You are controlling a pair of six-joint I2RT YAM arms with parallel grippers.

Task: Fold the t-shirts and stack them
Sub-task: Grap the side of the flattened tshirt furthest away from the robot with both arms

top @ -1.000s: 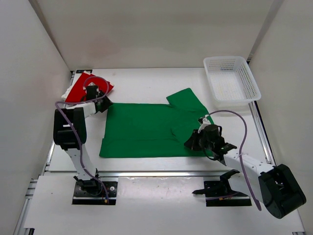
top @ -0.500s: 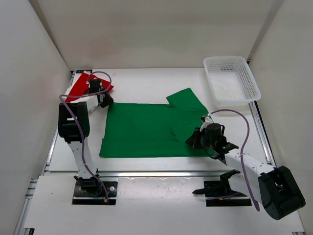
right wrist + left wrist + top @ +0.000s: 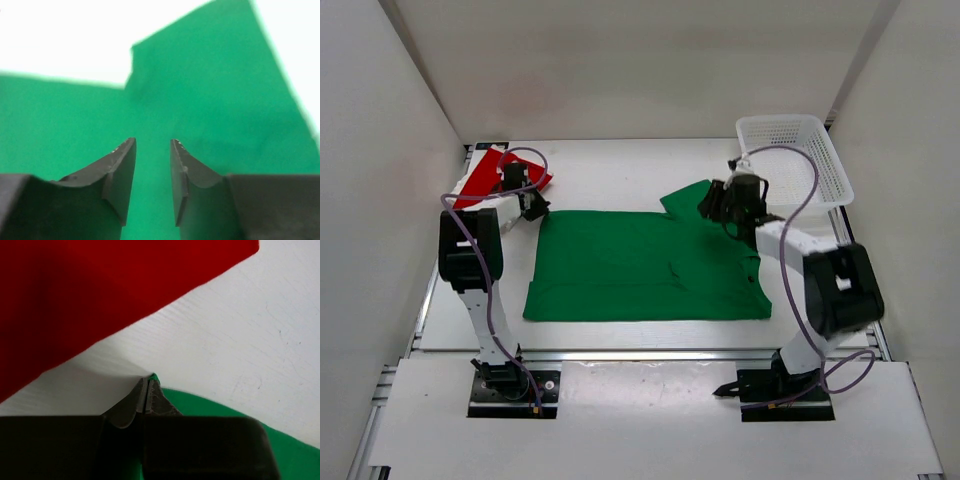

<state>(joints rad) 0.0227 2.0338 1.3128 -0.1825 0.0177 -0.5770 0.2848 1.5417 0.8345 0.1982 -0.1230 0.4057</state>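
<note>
the green t-shirt (image 3: 620, 270) lies flat in the middle, its lower right fold now spread out. the red t-shirt (image 3: 480, 180) sits upper left. the right gripper (image 3: 713, 205) has moved up to the sleeve, partly open, holding nothing. the left gripper (image 3: 147, 382) has pinched shut on the green corner.

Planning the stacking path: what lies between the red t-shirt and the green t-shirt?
Bare white table, shown in the left wrist view; the left gripper pinches the green t-shirt's corner.

Left end effector (image 3: 146, 397) pinches green t-shirt (image 3: 297, 462) corner near red t-shirt (image 3: 100, 295).
</note>
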